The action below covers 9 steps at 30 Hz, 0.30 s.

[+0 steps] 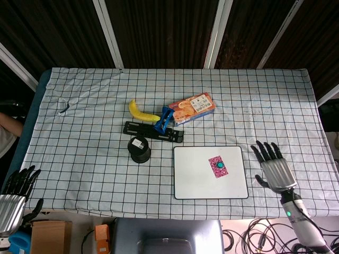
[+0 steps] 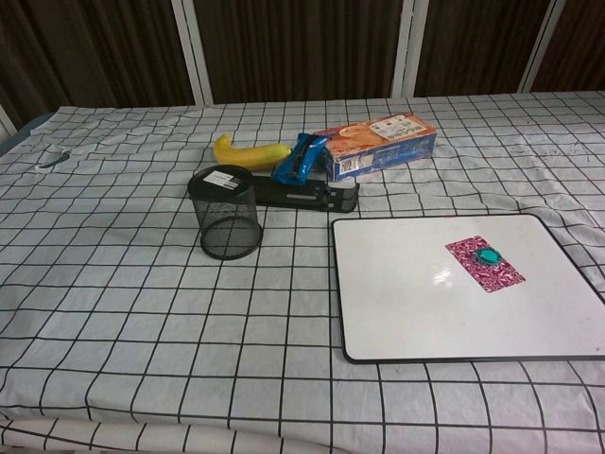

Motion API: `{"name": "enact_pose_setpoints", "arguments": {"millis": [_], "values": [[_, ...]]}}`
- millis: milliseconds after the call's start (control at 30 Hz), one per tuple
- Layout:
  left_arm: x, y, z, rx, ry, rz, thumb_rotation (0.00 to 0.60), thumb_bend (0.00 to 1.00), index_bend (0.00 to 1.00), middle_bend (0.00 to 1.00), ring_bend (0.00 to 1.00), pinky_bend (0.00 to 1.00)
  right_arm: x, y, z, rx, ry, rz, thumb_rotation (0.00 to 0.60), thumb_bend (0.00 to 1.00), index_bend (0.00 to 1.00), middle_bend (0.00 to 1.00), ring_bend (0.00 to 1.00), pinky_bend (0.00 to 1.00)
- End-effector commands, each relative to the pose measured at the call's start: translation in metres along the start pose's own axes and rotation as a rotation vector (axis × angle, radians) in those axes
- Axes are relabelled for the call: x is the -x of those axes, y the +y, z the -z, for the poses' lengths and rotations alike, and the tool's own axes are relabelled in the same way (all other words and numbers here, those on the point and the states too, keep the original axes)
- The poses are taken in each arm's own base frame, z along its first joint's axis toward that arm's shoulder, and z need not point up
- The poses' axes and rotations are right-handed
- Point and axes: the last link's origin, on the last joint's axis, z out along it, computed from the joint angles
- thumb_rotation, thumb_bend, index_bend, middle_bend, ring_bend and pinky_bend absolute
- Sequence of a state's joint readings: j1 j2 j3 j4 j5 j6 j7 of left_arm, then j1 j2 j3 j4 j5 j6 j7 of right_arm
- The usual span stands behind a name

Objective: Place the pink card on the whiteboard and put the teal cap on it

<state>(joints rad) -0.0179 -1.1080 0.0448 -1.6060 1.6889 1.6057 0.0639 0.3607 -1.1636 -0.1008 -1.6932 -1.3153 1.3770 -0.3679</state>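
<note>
The pink card point(image 1: 217, 166) point(image 2: 485, 264) lies flat on the right part of the whiteboard point(image 1: 190, 180) point(image 2: 397, 293). The teal cap point(image 1: 218, 165) point(image 2: 488, 255) sits on top of the card. My right hand point(image 1: 272, 169) hovers off the board to its right, fingers spread and empty; the chest view does not show it. My left hand point(image 1: 16, 196) hangs at the table's near left corner, fingers apart, holding nothing.
A black mesh cup point(image 1: 140, 149) point(image 2: 225, 212) stands left of the board. Behind it lie a black stapler-like bar point(image 1: 153, 131), a blue wrapper point(image 2: 297, 158), a banana point(image 1: 141, 111) and an orange box point(image 1: 193, 108) point(image 2: 374, 144).
</note>
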Motion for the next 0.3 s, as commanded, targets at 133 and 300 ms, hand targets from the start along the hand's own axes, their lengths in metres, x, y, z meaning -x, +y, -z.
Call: {"name": "enact_pose_setpoints", "arguments": {"millis": [133, 300], "values": [[0.006, 0.0067, -0.0009, 0.024, -0.026, -0.016, 0.6, 0.39, 0.0, 0.0, 0.0, 0.0, 0.0108, 0.0469, 0.066, 0.102, 0.085, -0.127, 0.6, 0.24, 0.03, 0.0, 0.0, 0.0], [0.0075, 0.0089, -0.0002, 0.034, -0.031, -0.025, 0.6, 0.39, 0.0, 0.0, 0.0, 0.0, 0.0103, 0.0441, 0.0685, 0.087, 0.112, -0.121, 0.6, 0.24, 0.0, 0.0, 0.0, 0.0]]}}
